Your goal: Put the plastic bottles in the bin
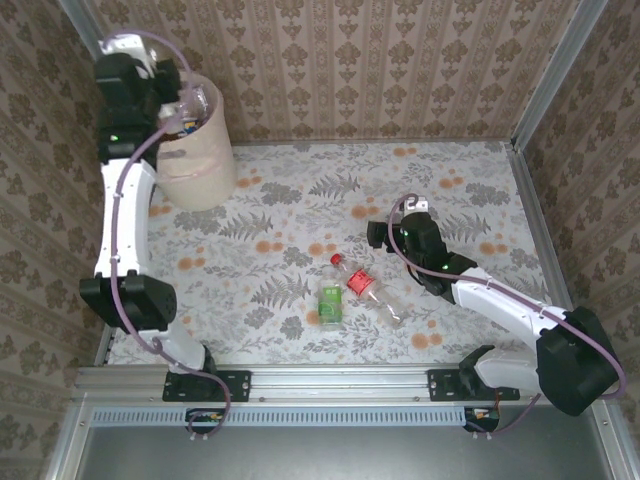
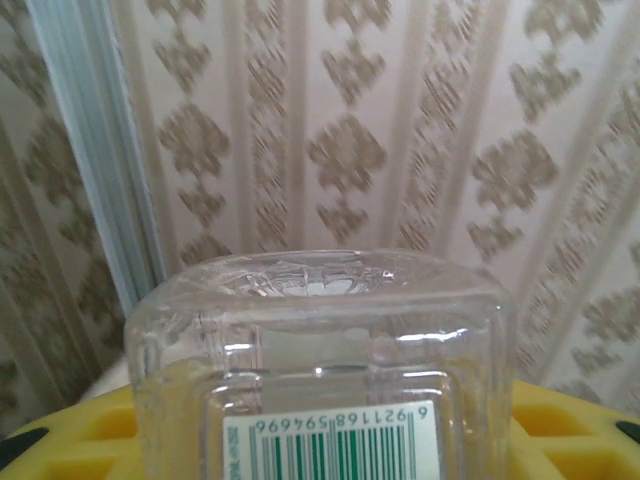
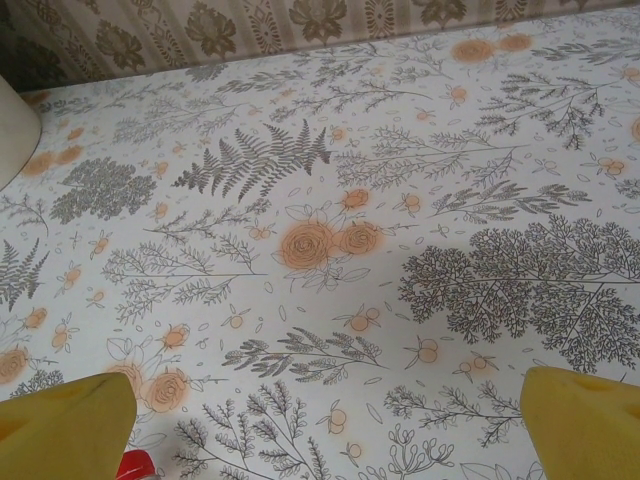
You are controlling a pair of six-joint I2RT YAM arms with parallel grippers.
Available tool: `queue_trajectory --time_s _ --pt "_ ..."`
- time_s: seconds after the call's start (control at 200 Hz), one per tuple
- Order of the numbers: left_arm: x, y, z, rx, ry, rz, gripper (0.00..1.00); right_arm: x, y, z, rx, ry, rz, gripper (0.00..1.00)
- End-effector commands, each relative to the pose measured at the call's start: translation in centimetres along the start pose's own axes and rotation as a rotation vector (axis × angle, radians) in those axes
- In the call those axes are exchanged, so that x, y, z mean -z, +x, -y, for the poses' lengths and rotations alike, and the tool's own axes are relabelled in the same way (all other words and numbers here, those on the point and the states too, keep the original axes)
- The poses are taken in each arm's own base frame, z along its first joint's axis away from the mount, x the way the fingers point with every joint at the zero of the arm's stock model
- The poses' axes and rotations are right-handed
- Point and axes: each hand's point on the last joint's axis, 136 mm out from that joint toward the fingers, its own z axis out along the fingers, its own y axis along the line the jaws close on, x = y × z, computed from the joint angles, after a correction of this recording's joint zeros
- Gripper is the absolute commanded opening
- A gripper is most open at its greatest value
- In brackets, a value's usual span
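Over the bin (image 1: 200, 170), L gripper (image 1: 186, 106) is pinching a clear bottle (image 2: 320, 370), R gripper (image 3: 320, 430) is hovering wide open/empty, green-label bottle (image 1: 331, 300) + red-label bottle (image 1: 366, 288) are waiting on table (image 1: 250, 250).

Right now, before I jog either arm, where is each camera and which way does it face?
Top external: above, behind the robot, looking down on the table, left arm, right arm and bin.
Left wrist: raised over the bin, facing the wall; left fingers grip a clear bottle.
Right wrist: low, looking across the table; open right fingertips at the bottom corners.
Shared: right wrist and top both catch the red cap.
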Motion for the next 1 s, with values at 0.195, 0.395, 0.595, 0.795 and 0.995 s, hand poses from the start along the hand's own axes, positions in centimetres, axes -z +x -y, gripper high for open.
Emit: queue_trajectory --time_s 0.195,0.395,0.595,0.795,0.995 --pt "-5.3 1.3 -3.5 -0.158 0.171 -0.015 0.49 0.0 -0.8 -0.8 0.013 -0.032 0.027 1.0" --pt "-7.9 3.8 -5.7 -0.202 0.198 -0.033 0.5 0.2 -1.4 -1.0 0.033 -0.038 0.038 1.0" --pt "-10.0 6.2 -6.3 -0.241 0.262 -0.078 0.53 0.3 -1.3 -1.2 0.04 -0.05 0.027 1.0" --pt "-10.9 8.5 -6.6 -0.257 0.26 -0.131 0.73 0.6 -0.5 -1.1 0.056 -0.056 -0.004 1.0" --pt "-10.8 7.8 -6.5 -0.26 0.231 -0.131 0.83 0.8 -0.4 -0.9 0.061 -0.048 -0.002 1.0"
